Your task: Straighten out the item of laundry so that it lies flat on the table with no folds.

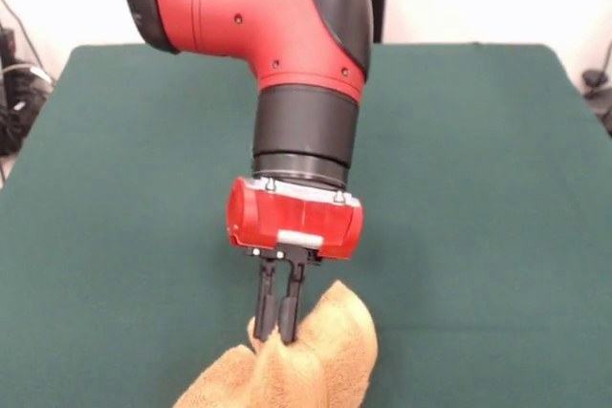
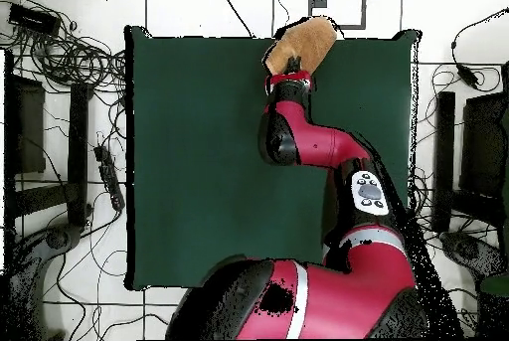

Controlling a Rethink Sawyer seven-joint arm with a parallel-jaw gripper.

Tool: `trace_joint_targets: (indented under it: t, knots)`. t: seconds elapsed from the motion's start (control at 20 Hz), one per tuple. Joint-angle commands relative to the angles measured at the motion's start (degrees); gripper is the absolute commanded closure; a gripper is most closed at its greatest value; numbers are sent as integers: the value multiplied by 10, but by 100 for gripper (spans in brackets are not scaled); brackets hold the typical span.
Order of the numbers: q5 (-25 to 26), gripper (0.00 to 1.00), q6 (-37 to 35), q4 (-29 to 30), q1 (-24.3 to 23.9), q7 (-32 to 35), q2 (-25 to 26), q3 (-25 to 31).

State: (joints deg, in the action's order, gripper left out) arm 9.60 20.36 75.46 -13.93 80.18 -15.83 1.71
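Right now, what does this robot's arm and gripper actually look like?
The arm is chunky, glossy red with black rounded joints and a black cylindrical wrist. The gripper has a boxy red housing with a small white label and two slim black fingers. The overhead view shows a grey button panel.

A robotics lab: a red robot arm (image 2: 318,148) at a green table (image 2: 199,158), cables (image 2: 70,59) strewn over the tiled floor (image 2: 199,4).

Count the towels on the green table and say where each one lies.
1. The orange-tan terry towel is bunched at the table edge farthest from the robot's base, with the gripper shut on a raised fold. No other towel shows, though the arm hides part of the tabletop.
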Motion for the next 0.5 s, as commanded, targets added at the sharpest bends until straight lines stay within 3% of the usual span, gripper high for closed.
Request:
trace_joint_targets:
  t: [0.05, 0.5]
  knots:
    - [9, 100, -164, 4, 16, 57, 8, 75]
    - [-2, 100, -288, 68, 43, 58, -53, 47]
